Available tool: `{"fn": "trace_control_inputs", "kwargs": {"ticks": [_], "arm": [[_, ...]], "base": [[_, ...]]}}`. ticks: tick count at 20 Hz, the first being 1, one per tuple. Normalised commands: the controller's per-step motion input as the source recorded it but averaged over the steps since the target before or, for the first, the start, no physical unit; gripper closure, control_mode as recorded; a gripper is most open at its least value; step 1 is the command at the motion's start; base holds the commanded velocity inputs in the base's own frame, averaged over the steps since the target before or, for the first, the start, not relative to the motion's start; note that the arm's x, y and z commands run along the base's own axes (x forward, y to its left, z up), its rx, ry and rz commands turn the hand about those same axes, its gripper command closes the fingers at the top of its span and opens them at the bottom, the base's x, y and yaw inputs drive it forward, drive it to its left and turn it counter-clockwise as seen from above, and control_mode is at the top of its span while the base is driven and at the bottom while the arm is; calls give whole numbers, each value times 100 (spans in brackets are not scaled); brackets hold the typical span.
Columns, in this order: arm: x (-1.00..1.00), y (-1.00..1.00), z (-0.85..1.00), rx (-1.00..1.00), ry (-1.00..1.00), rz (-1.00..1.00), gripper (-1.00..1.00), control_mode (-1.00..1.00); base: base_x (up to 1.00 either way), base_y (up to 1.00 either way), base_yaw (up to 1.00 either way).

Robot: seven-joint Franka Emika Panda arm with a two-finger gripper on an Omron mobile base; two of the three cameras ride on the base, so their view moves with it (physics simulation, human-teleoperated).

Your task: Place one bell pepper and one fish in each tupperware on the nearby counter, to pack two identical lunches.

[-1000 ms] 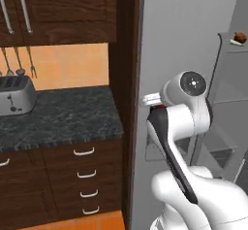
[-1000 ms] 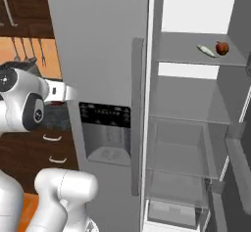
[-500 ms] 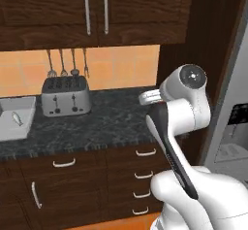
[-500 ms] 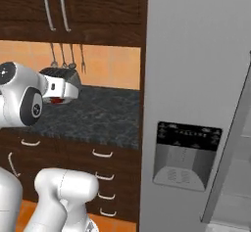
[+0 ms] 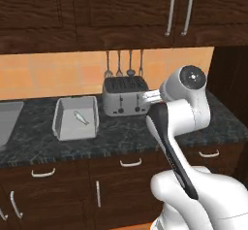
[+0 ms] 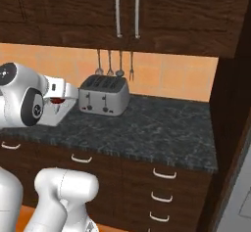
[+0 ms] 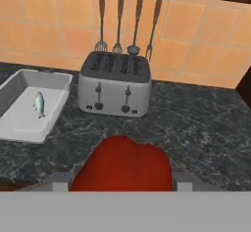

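My arm rises from the base, folds at the elbow, and carries the wrist level at about chest height. In the right base view my gripper (image 6: 60, 99) points forward, away from the base, with something red showing between the fingers. In the hand view the jaws stand part-way apart and are closed on a red bell pepper (image 7: 125, 165), which sits between them and hides the fingertips. The wrist is roughly horizontal, not tilted down.

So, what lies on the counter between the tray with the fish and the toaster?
Nothing: in the hand view, only a narrow strip of bare counter separates the tray from the toaster.
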Motion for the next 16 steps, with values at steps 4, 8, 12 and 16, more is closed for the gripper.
{"fn": "trace_control_inputs", "kwargs": {"ticks": [4,8,12,16], "arm": [[0,0,0,0,0,0,100,100],[0,0,0,0,0,0,100,100],[0,0,0,0,0,0,100,100],[2,5,-31,-5,12,0,100,-100]], "base": [[49,100,3],[73,100,1],[77,94,0],[16,30,0]]}}
